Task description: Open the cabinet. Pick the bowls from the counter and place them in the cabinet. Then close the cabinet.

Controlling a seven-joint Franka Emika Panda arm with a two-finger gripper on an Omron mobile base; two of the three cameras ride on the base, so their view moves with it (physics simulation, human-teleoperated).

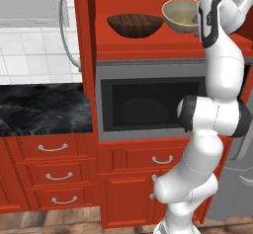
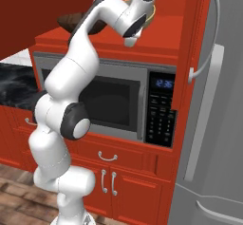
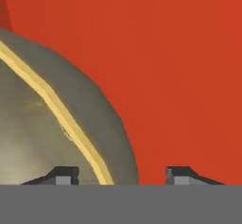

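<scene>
Left base view: two bowls sit side by side at the top of the frame, inside the open red cabinet [image 1: 148, 48]. The brown bowl [image 1: 135, 24] is dark wood with stripes. The pale bowl [image 1: 182, 15] to its right is smooth, round and yellowish. Below them is one grey microwave [image 1: 148, 104] with a dark door. At the middle left is the black counter [image 1: 44, 109] with white lines like marble, and three red drawers under it.

Right base view: the white arm bends over the top middle, in front of both bowls. One long silver handle [image 2: 209, 34] curves at the upper right.

Hand view: the pale bowl fills the left side, with its yellow rim between the two dark tips of the claw [image 3: 123, 175]. The tips stand apart, not squeezing the rim. Plain red cabinet wall is behind.
</scene>
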